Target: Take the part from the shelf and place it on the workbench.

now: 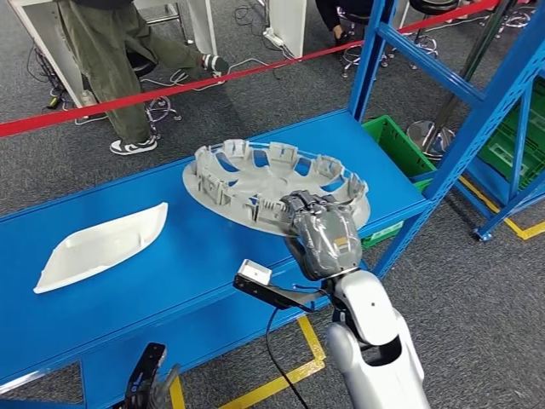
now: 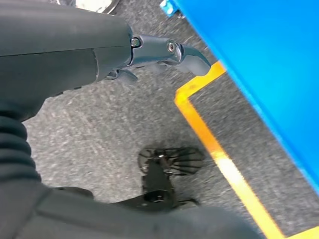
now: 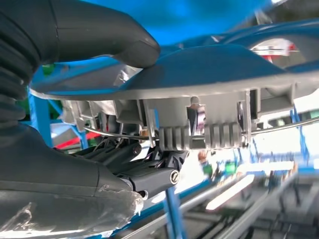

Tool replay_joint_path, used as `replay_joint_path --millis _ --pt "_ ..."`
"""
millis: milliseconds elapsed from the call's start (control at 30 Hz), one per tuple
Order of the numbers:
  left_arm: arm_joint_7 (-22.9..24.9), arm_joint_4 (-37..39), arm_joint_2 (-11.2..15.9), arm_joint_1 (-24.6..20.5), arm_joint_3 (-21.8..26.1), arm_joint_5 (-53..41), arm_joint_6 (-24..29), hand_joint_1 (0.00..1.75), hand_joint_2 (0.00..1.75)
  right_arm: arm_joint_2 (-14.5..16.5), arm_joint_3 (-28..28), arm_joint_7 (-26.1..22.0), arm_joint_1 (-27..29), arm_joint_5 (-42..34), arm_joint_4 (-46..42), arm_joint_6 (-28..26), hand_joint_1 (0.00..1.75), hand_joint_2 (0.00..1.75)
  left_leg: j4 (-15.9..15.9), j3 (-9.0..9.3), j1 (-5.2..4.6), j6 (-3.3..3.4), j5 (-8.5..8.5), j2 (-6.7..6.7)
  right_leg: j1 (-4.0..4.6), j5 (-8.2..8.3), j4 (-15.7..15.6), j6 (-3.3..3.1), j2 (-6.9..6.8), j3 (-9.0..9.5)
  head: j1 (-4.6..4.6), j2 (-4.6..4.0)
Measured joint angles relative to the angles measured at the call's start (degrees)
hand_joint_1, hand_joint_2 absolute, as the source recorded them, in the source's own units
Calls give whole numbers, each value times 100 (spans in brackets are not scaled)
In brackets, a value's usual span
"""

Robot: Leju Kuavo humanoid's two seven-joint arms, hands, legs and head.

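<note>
A round grey wheel cover [image 1: 257, 183] lies ribbed side up on the blue bench top [image 1: 192, 281], toward its right end. My right hand [image 1: 324, 237] grips the cover's near rim. Seen from the right wrist, the thumb [image 3: 109, 35] presses on one face of the cover [image 3: 211, 74] and the dark fingers [image 3: 150, 174] curl against the ribbed face. My left hand [image 1: 149, 375] hangs low by the bench's front edge. Its fingers [image 2: 180, 52] stretch out over the carpet and hold nothing.
A long white moulded part [image 1: 96, 247] lies on the left of the bench. Blue rack posts [image 1: 462, 111] and green crates [image 1: 392, 145] stand to the right. Red barrier tape [image 1: 192, 85] runs behind, with a person [image 1: 109, 68] beyond it. A yellow floor line [image 2: 214, 144] passes below the bench.
</note>
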Motion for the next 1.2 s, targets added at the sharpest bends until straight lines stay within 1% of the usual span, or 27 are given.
replay_joint_path --millis 100,167,233,300,433,667,933,1033,1133,1200 --pt "157 -261 -52 -103 48 12 -291 0 0 2 -23 -131 143 -158 -522 2 175 175 0 -2 1 -4 -2 0 1 0 0 -1 1 -8 0 0" --pt "366 -388 8 -321 54 119 -600 0 87 13 -25 -198 175 -258 -714 -18 175 175 0 -3 3 -6 0 -2 4 1 1 -1 -3 -4 0 0" --pt "439 -514 56 -503 54 315 -792 0 175 23 -27 -227 256 -353 -877 -80 175 175 0 0 4 -8 2 -3 7 3 6 -2 -2 -1 0 0" --pt "430 -623 74 -551 46 492 -869 0 175 21 -40 -274 369 -461 -1060 -150 175 175 0 2 4 -9 2 -1 8 5 10 -4 7 -6 -1 0" --pt "396 -743 62 -503 26 596 -912 0 175 5 -64 -339 488 -572 -1372 -220 175 175 0 0 4 -9 2 2 7 4 11 -6 8 -10 0 0" --pt "369 -822 63 -445 -6 644 -959 0 175 -9 -93 -381 590 -684 -1597 -241 175 175 0 -2 5 -13 -1 2 8 1 10 -6 14 -16 -1 0" --pt "416 -1001 104 -262 -121 945 -1038 0 175 -19 -51 -534 662 -1305 -1640 -60 175 175 1 -6 7 -15 -6 2 10 -8 10 -15 13 -16 -1 0" --pt "633 -1158 69 -228 -213 776 -1051 0 175 -19 -17 -540 666 -1695 -1553 162 175 175 6 -8 -1 2 -20 1 0 -10 5 -4 7 -13 -2 0" --pt "1109 -1514 -92 -128 -605 761 -1080 0 175 -18 27 -565 660 -2082 -1361 339 175 175 20 -25 -11 24 -31 -1 -10 -10 5 20 3 -15 -2 0" --pt "1283 -1691 -138 -40 -872 828 -1114 0 175 -18 77 -584 655 -2179 -1228 370 175 175 39 -47 -14 42 -41 -2 -13 -6 0 37 4 -22 -3 0"
